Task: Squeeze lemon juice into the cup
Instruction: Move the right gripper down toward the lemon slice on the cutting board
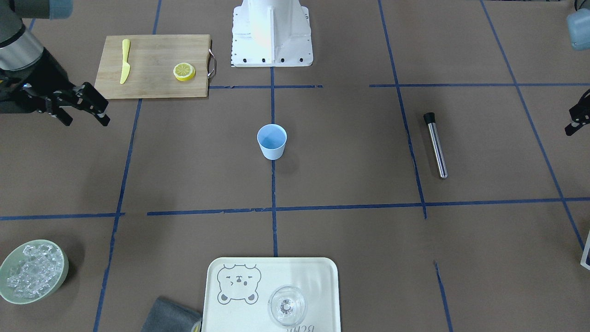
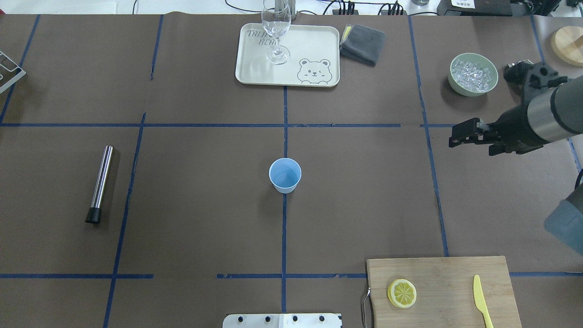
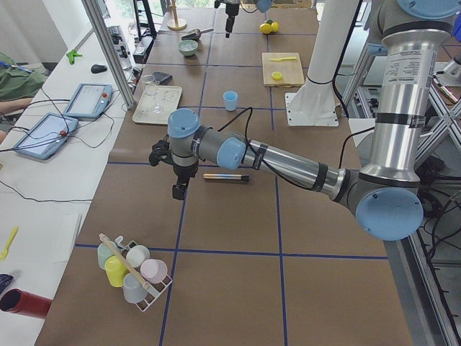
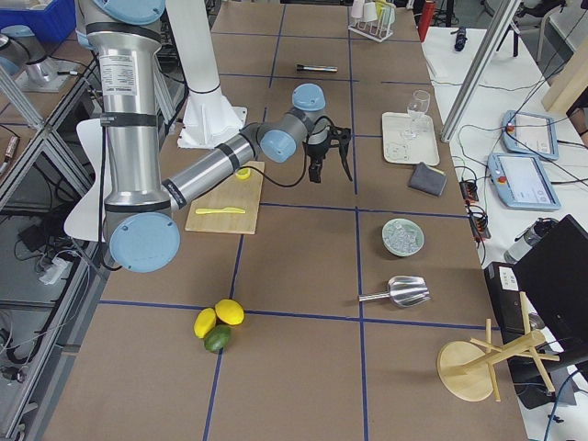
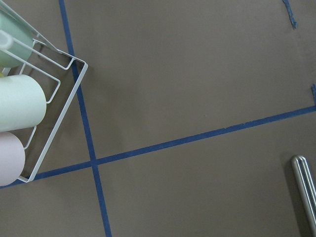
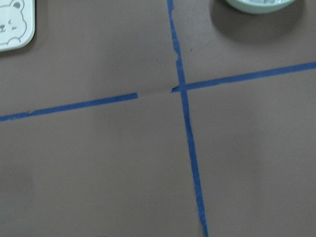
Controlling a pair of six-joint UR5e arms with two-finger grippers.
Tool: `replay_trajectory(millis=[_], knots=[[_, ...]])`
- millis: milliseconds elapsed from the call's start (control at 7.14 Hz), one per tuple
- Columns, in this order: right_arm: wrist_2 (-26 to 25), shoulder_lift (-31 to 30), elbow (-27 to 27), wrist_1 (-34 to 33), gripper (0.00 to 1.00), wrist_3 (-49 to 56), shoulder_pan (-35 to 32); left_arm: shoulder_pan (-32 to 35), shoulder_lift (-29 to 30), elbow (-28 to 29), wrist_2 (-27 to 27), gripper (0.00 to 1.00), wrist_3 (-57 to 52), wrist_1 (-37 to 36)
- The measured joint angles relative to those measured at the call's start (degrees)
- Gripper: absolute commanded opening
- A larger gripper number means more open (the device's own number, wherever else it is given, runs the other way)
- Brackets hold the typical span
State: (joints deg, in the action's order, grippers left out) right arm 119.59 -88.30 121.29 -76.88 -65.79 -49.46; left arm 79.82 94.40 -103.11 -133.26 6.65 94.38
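The lemon slice [image 1: 184,71] lies flat on a wooden cutting board [image 1: 152,87], also in the overhead view [image 2: 401,293]. The light-blue cup [image 1: 272,141] stands upright at the table's middle [image 2: 285,175], with nothing visible in it. My right gripper [image 1: 86,121] is open and empty. It [image 2: 471,142] hovers above the table between the board and the ice bowl, well apart from the lemon. My left gripper [image 1: 576,122] shows only partly at the frame edge, far from the cup, above the table near a metal rod [image 3: 178,189]. It is open.
A yellow knife [image 1: 125,61] lies on the board. A steel rod with a black tip [image 1: 436,145] lies on my left side. A tray [image 2: 255,68] holds a clear glass [image 2: 276,32]; beside it is a grey cloth [image 2: 363,43]. Also here: the pale-green bowl of ice [image 2: 473,74], a cup rack [image 3: 133,270], and the robot base [image 1: 272,32].
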Motion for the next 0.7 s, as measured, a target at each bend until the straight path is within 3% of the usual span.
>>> replay_trajectory(millis=[420, 700], knots=[[-8.74, -3.66, 6.58, -1.30, 1.00, -3.32, 12.85, -1.36, 0.03, -0.08, -0.06, 1.00, 1.46, 2.26], [-21.28, -4.90, 9.61, -3.22, 1.00, -11.58, 26.09, -1.87, 0.00, -0.06, -0.07, 1.00, 1.83, 2.76]])
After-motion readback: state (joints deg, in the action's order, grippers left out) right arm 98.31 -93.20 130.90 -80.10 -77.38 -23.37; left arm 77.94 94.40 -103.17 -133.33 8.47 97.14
